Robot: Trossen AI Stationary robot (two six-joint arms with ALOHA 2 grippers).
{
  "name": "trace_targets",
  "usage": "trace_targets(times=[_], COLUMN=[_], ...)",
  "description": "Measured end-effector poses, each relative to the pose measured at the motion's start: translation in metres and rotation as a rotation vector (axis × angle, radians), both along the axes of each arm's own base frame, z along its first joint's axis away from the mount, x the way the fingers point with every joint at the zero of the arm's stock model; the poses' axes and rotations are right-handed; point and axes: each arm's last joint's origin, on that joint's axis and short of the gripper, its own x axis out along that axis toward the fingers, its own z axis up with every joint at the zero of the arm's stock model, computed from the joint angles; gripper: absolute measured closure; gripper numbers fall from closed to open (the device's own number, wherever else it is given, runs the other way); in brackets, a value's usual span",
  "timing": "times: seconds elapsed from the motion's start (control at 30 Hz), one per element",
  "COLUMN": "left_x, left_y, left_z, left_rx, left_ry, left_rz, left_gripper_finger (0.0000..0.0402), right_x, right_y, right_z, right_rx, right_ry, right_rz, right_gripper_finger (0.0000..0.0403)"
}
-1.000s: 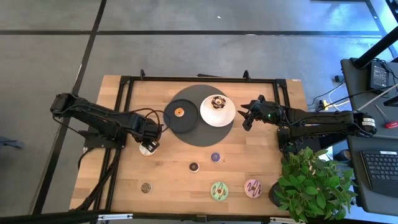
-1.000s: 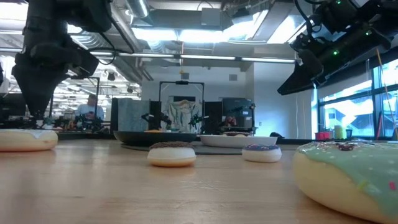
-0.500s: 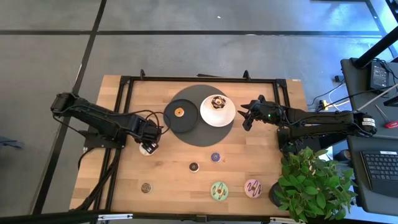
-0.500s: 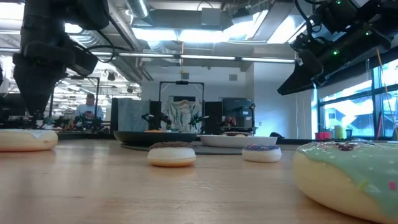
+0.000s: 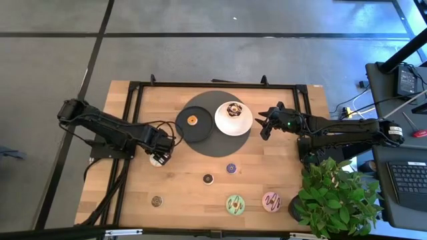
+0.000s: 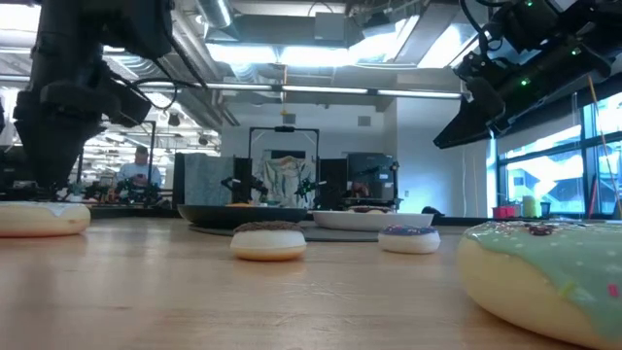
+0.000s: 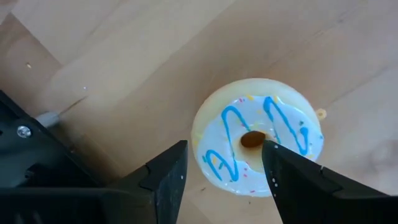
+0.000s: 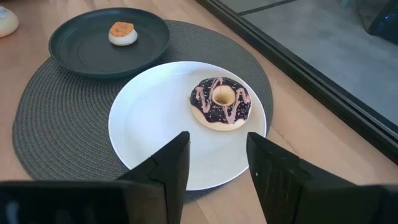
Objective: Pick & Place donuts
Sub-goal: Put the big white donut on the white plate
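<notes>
A white-iced donut with blue squiggles (image 7: 258, 146) lies flat on the wooden table at the left (image 5: 158, 161); it also shows in the low view (image 6: 39, 218). My left gripper (image 7: 224, 171) is open and hangs just above it, pointing down, one finger beside the donut's left edge, the other over its middle by the hole. My right gripper (image 8: 217, 165) is open and empty, to the right of the white plate (image 5: 265, 124). A chocolate donut with pink icing (image 8: 221, 102) lies on the white plate (image 8: 134, 134). A mini orange donut (image 8: 122, 32) lies on the black plate (image 8: 81, 50).
Both plates sit on a round grey mat (image 5: 203, 143). Loose donuts lie on the near half of the table: purple mini (image 5: 231, 168), brown mini (image 5: 207, 179), another brown (image 5: 156, 201), green (image 5: 235, 204), pink (image 5: 271, 201). A potted plant (image 5: 333, 197) stands at the near right corner.
My left gripper has shifted a little toward the table's left edge over the white-iced donut and has opened wider. The donut has not moved. My right arm has kept still.
</notes>
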Motion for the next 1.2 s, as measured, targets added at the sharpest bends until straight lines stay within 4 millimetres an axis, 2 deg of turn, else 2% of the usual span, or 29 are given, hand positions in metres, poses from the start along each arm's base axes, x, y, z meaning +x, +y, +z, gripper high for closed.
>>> trace_targets(times=[0.4,0.63,0.8,1.07,1.2], left_x=[0.009,0.012,0.014,0.014,0.019], left_y=[-0.002,-0.002,-0.003,-0.003,-0.004], left_z=[-0.021,-0.028,-0.029,-0.028,-0.017], left_rx=[0.021,0.020,0.014,0.002,-0.003], left_ry=[0.127,0.149,0.142,0.149,0.148], left_rz=[-0.023,-0.049,-0.101,-0.176,-0.208], left_gripper_finger=[0.0203,0.0220,0.0254,0.0340,0.0379], right_x=[0.000,0.000,0.000,0.000,0.000], right_y=[0.000,0.000,0.000,0.000,0.000], right_z=[0.000,0.000,0.000,0.000,0.000], right_rx=[-0.001,-0.001,-0.002,-0.004,-0.007], right_ry=[0.001,0.001,0.002,0.003,0.004], right_rz=[0.001,0.001,0.002,0.003,0.004], right_gripper_finger=[0.0242,0.0242,0.0242,0.0242,0.0242])
